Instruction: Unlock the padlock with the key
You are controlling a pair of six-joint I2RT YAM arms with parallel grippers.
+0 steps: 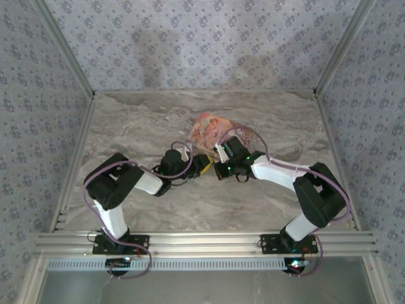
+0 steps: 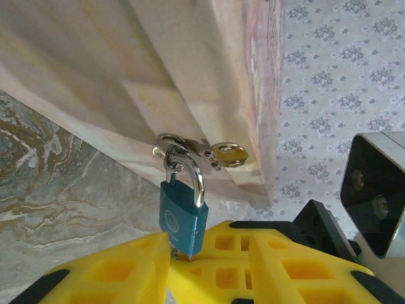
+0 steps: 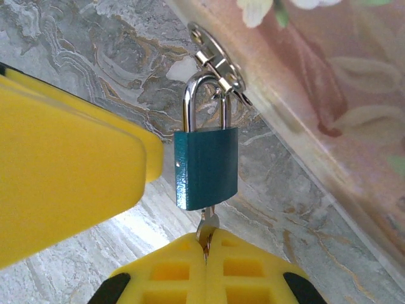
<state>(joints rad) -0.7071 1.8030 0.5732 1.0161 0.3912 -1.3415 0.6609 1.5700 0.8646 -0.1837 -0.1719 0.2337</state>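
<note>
The small blue padlock [image 3: 205,168] hangs by its silvery shackle from the metal clasp [image 3: 215,57] of the pink case [image 3: 316,95]. A silver key [image 3: 209,225] sticks into its underside, and my right gripper [image 3: 205,247] is shut on the key's head. In the left wrist view the padlock [image 2: 183,215] stands between the spread yellow fingers [image 2: 107,266] of my left gripper [image 2: 205,253], which is open. Its left finger lies close beside the lock body. From above, both grippers [image 1: 201,166] meet at the case's near edge [image 1: 212,130].
The marble-patterned tabletop [image 1: 158,120] lies under everything, with patterned walls on three sides. The right wrist's camera housing [image 2: 376,190] sits close on the right in the left wrist view. The left gripper's finger [image 3: 63,183] fills the left side of the right wrist view.
</note>
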